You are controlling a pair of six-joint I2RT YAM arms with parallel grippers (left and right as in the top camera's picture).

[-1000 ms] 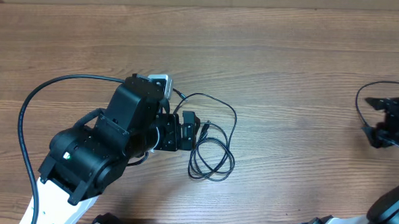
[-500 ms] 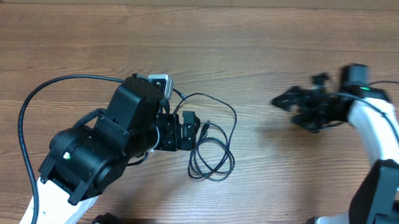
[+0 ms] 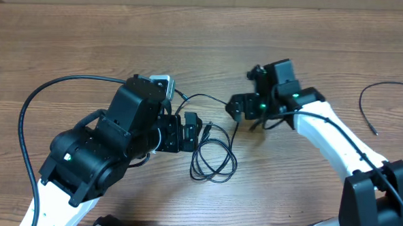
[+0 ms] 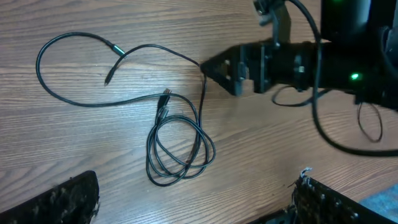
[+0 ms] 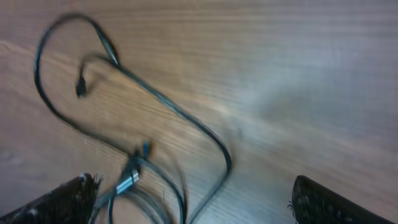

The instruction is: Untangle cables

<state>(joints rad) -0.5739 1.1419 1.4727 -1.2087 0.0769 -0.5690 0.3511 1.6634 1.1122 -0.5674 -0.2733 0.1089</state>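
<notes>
The cables [image 3: 215,153] are thin black wires on the wooden table. Part is a small coil [image 4: 180,152], and a long loop [image 4: 68,68] runs away from it with small plug ends. My left gripper [image 3: 195,132] sits just left of the coil, open, its fingers [image 4: 62,199] wide apart with nothing between them. My right gripper [image 3: 234,107] hovers over the loop's right bend, open and empty. It shows in the left wrist view as a dark block [image 4: 224,65]. The right wrist view is blurred, with cable strands [image 5: 168,112] running below and between its fingers [image 5: 329,205].
A separate thin black wire [image 3: 375,107] curves near the table's right edge. The left arm's thick black cable [image 3: 31,112] arcs over the left side. Bare wooden table [image 3: 259,34] stretches along the back.
My right arm swung from the far right edge to the middle, over the cable loop, and its jaws opened wider. The left arm and the cables stayed put.
</notes>
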